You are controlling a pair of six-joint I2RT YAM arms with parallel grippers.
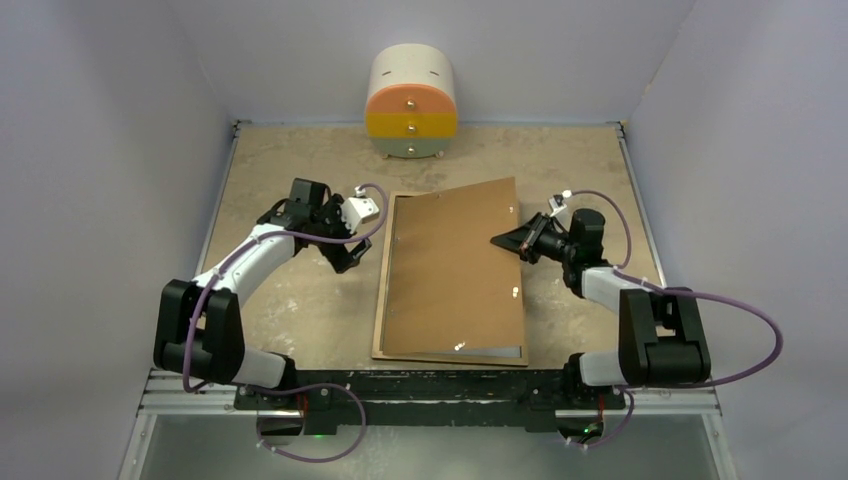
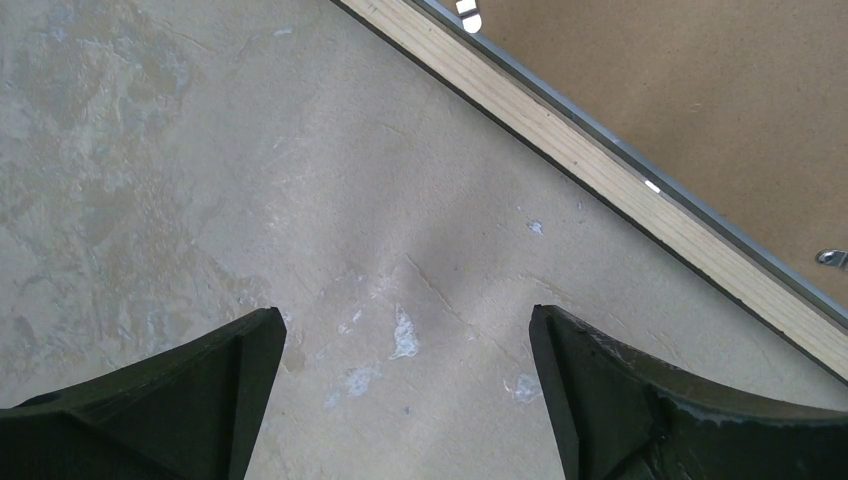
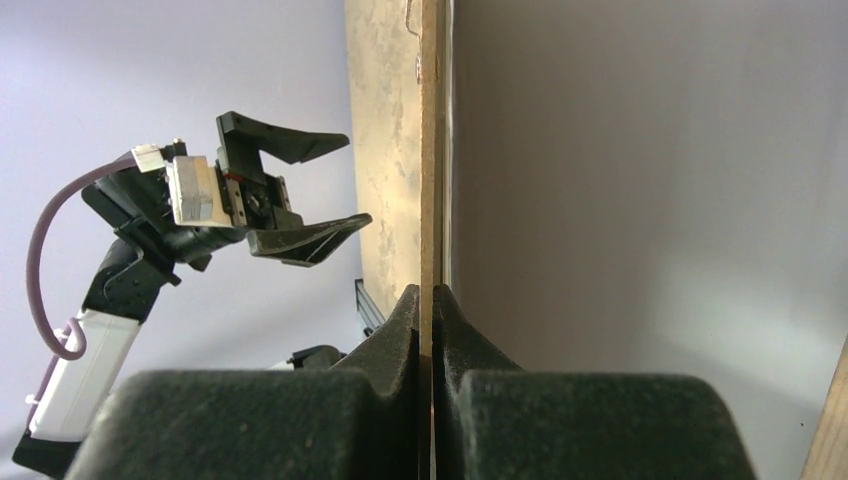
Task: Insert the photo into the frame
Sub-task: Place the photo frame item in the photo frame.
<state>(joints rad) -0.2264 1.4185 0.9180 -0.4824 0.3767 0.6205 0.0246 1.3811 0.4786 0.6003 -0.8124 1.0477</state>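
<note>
Brown fibreboard fills the middle of the overhead view: the backing board [image 1: 450, 270] lies askew over the frame [image 1: 381, 290], which rests back-up on the table [image 1: 290, 310] with its pale wood rail showing along the left. The right gripper [image 1: 513, 241] reaches in from the right on a bent elbow and pinches the board's right edge, tipping that side up. The left gripper [image 1: 348, 254] hangs just beside the frame's left rail, touching nothing. A grey strip [image 1: 490, 351] shows at the frame's near end. Whether it is the photo's white back or bare glass I cannot tell, so the photo's place is unsure.

From the left wrist, the left fingers [image 2: 240, 370] stand spread wide over bare table. The frame's wooden rail [image 2: 600, 170] and the board [image 2: 700, 100] cross the upper right corner.

From the right wrist, the right fingers are pressed together on the board's thin edge [image 3: 431, 150], seen end-on. The left gripper [image 3: 350, 180] gapes across the way.

I judge the photo to be light, floppy and slick, easily creased or smudged, and best taken by its narrow white edge. The frame is stiff but its pane is breakable, so it should be held by the rails.
</note>
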